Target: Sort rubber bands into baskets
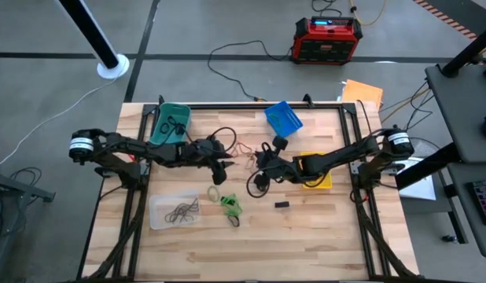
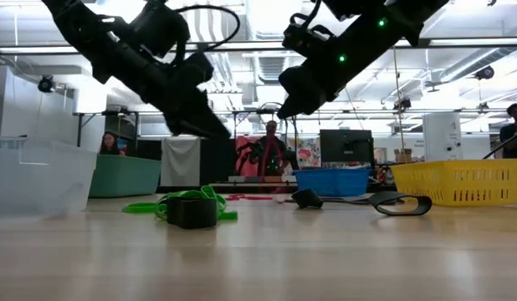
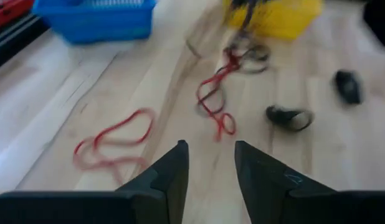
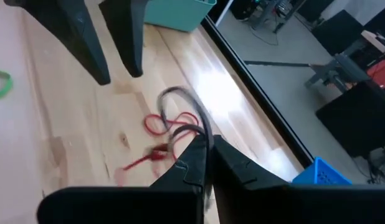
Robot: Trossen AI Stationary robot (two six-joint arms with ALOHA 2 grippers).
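hovering left end effector (image 3: 208, 165), fingers parted

Two dark jointed arms, black tapered fingers (image 3: 171, 177), seemingly green indicator lights

It was a robotics lab or workshop, a big open hall. Beyond the wooden workbench (image 1: 306, 236) ran a grey concrete floor (image 1: 227, 31) with loose cables and a red portable power unit (image 1: 328, 38). Across the room stood monitors (image 2: 345, 147) on desks, bright ceiling strip lights (image 2: 258, 50) and exposed ducting, and a person (image 2: 108, 144) sat at the far left.
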